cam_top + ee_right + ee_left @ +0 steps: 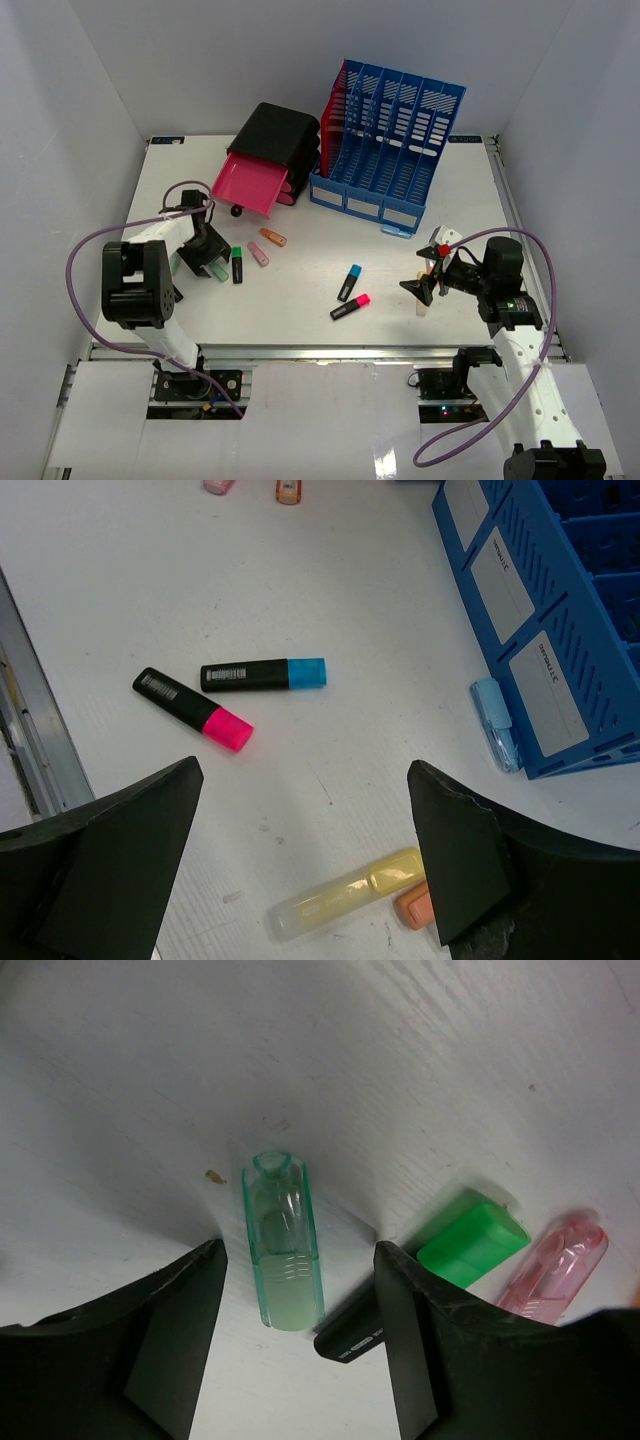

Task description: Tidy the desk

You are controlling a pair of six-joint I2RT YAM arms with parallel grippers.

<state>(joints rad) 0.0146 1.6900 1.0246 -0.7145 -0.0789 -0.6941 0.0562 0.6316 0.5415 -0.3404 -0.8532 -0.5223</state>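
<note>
Jaws of the left gripper (300,1295) are held open, low over the desk (300,335). A translucent green marker (283,1250) lies flat between them. A gap is seen on each side of it, so nothing is gripped. Just outside one jaw a black highlighter with a green cap (470,1240) is seen, and beside that a translucent pink marker (555,1265).

The jaws of the right gripper (300,780) are spread wide and nothing is held, above the right part of the desk. Below them a translucent yellow marker (345,892) lies flat, with a small orange piece (415,905) just beside its end.

The desk is seen as the white top between the grey walls (60,100), ahead of both arm bases. Near its middle a blue-capped highlighter (262,674) and a pink-capped highlighter (195,708) lie close together, apart from both grippers. At the back a black drawer unit (285,130) is set with its pink drawer (248,185) pulled out, and a blue file rack (395,130) stands beside it. A translucent blue marker (495,725) lies against the rack's front.
</note>
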